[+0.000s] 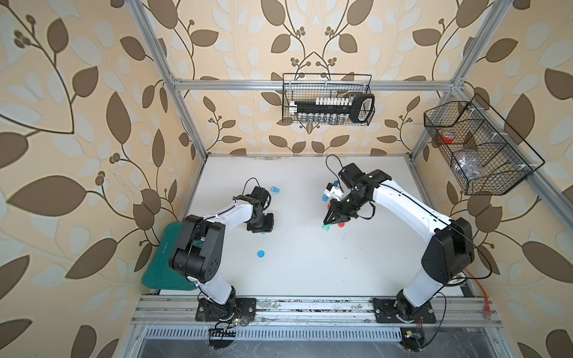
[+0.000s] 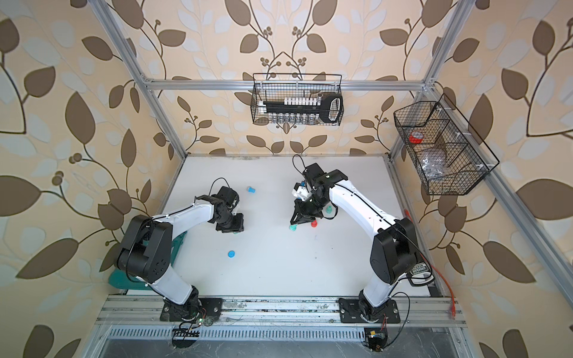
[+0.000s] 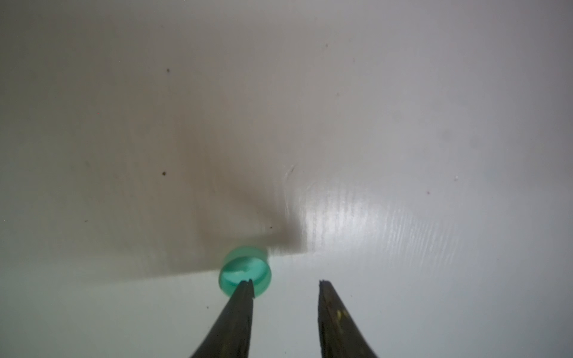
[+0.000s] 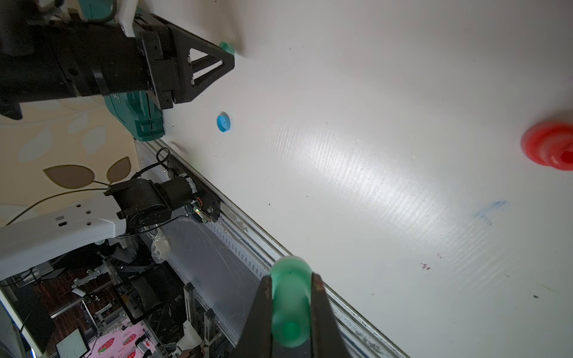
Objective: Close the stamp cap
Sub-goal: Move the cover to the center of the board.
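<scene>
A small green stamp cap point(image 3: 245, 271) lies open side up on the white table point(image 3: 403, 124). My left gripper point(image 3: 286, 286) stands open just over it; one fingertip point(image 3: 246, 286) overlaps the cap's rim and the cap is outside the gap. From above the left wrist hides both, except a sliver of the green cap point(image 1: 263, 233). My right gripper point(image 4: 291, 279) is shut on a green stamp point(image 4: 290, 303), held well above the table's middle in both top views point(image 1: 325, 228) point(image 2: 292, 228).
A blue cap point(image 1: 260, 254) lies near the front left, a blue stamp point(image 1: 275, 189) further back. A red stamp point(image 1: 341, 224) stands beside the right gripper, with more stamps under the right arm point(image 2: 328, 210). A green hard case sits off the left edge.
</scene>
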`<state>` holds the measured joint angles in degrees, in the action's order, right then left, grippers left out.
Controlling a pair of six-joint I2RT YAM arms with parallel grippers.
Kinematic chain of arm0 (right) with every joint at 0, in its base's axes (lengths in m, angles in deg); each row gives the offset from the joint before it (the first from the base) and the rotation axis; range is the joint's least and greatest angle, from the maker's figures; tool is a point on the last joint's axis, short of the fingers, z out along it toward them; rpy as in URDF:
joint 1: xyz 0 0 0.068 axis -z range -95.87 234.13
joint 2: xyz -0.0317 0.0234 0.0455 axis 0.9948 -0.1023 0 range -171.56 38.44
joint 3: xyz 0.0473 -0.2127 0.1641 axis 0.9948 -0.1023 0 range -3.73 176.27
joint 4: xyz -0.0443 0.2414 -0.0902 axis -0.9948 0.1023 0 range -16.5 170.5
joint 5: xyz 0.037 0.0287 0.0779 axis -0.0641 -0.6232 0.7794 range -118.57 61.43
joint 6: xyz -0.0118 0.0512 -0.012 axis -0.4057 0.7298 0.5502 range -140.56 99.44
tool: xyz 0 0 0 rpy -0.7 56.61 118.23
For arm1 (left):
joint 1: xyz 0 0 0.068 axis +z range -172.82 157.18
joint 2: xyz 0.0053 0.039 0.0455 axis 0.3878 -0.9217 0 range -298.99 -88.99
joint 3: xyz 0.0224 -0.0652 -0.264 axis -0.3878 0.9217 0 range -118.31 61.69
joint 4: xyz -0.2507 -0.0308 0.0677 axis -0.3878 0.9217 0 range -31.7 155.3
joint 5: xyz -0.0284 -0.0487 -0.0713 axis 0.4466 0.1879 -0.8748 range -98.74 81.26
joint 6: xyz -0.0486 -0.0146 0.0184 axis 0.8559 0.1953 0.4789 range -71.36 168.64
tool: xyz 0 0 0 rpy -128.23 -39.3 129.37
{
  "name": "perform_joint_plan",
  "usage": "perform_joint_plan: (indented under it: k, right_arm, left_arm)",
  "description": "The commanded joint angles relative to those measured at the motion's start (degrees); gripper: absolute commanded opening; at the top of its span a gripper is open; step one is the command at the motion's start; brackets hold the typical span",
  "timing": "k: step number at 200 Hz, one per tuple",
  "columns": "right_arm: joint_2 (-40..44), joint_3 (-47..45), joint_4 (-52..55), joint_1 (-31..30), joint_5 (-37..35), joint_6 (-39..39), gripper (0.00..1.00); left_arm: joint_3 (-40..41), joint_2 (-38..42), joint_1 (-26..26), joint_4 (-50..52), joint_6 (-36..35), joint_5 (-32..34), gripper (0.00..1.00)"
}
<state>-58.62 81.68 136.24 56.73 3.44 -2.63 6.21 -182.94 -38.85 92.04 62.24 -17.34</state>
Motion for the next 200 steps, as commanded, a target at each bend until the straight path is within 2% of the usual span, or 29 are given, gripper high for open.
perform_joint_plan:
  k: [1, 121, 163, 200]
  right_arm:
    - [-1.03, 0.38, 0.1, 0.56, 1.36, -1.06, 0.03]
    - [-0.12, 3.48, 1.6, 1.47, 1.47, -1.02, 0.03]
    - [1.32, 2.69, 1.6, 1.56, 1.39, -0.8, 0.03]
    - [3.22, 1.99, 1.68, 1.71, 0.8, -0.54, 0.03]
  left_arm:
    - [-1.3, -0.4, 0.65, -0.49, -1.2, -0.8, 0.37]
    - [-3.38, -4.33, -0.67, 1.68, 1.13, -3.32, 0.36]
    - [-2.93, -5.51, -7.15, 0.59, 5.3, -2.91, 0.35]
    - [-3.16, -7.5, -17.76, -1.62, 12.4, -2.17, 0.35]
